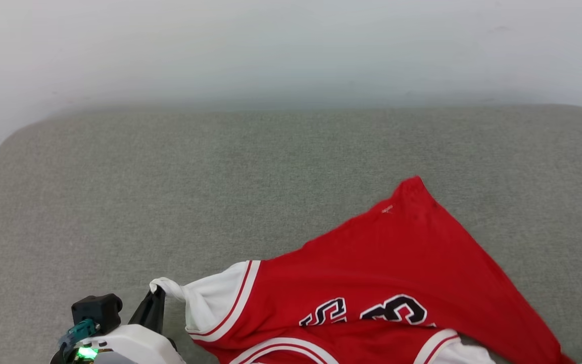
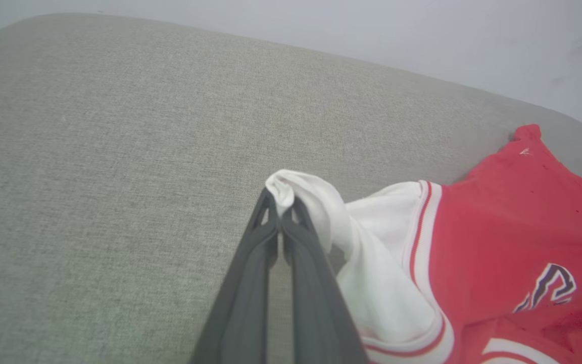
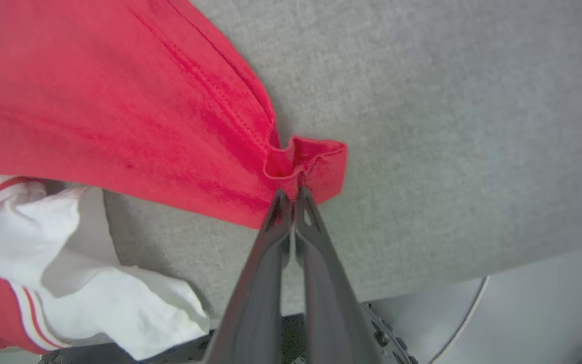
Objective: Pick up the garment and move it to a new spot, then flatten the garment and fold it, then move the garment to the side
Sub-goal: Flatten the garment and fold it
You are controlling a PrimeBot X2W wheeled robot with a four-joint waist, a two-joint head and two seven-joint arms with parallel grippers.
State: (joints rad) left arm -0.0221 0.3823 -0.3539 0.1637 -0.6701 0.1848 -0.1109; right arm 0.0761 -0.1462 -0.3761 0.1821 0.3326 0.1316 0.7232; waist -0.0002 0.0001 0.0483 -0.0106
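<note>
left gripper [image 2: 282, 203] grips garment [image 2: 498, 227]; grey cushion [image 2: 119, 151], white wall [image 2: 422, 30].

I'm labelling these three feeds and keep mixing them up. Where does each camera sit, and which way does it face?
Head view: on the head, looking forward and down at the grey cushion and jersey; left gripper shows lower left.
Left wrist view: on the left wrist, looking along its shut fingers at the pinched white sleeve.
Right wrist view: on the right wrist, looking along the right gripper, shut on the jersey's red corner.
Shared: head and left wrist views both show that sleeve.
</note>
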